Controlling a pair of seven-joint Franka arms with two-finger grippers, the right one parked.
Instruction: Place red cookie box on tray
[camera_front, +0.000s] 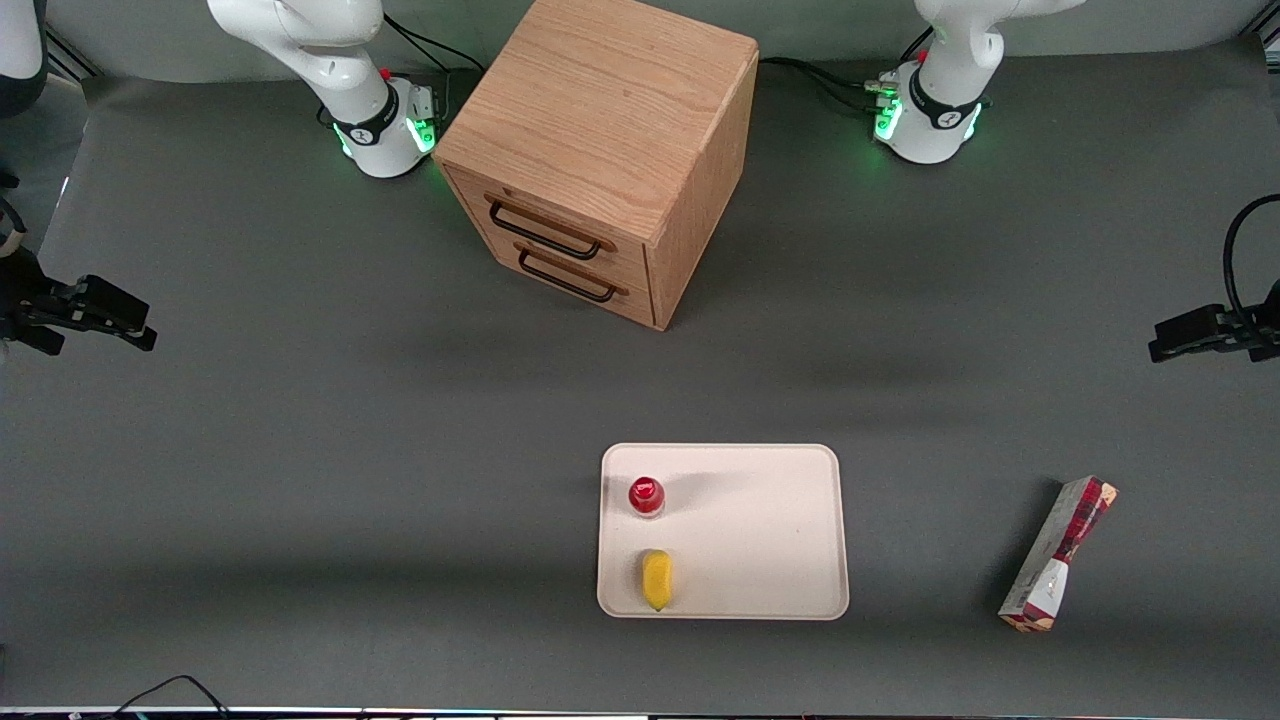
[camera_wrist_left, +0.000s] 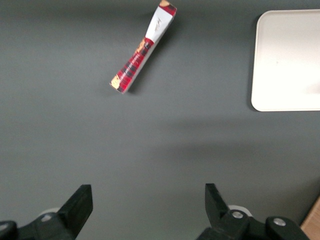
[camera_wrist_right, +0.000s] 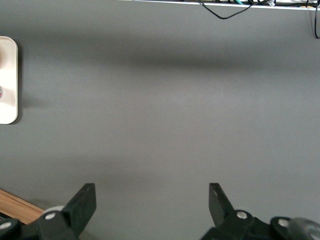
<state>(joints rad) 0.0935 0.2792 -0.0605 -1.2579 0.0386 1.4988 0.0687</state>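
The claw (camera_wrist_left: 147, 207) hangs high above bare table with its fingers spread wide apart and nothing between them, toward the working arm's end of the table, farther from the front camera than the red cookie box (camera_front: 1058, 553).

Nothing of the task looks done yet: reaching, grasping, carrying and setting down all remain.

Largest first, in the front view: the wooden drawer cabinet (camera_front: 600, 150) stands at about twelve o'clock from the tray (camera_front: 760, 530), well apart. The tray already carries a yellow item (camera_front: 656, 579) and a small red-capped bottle (camera_front: 646, 495), with bare room beside them. The box lies flat on the table at three o'clock from the tray, apart from it.

The left wrist view shows the box (camera_wrist_left: 143, 47), one end of the tray (camera_wrist_left: 285, 60) and the fingers' spread; only the front view shows all the tray's contents.
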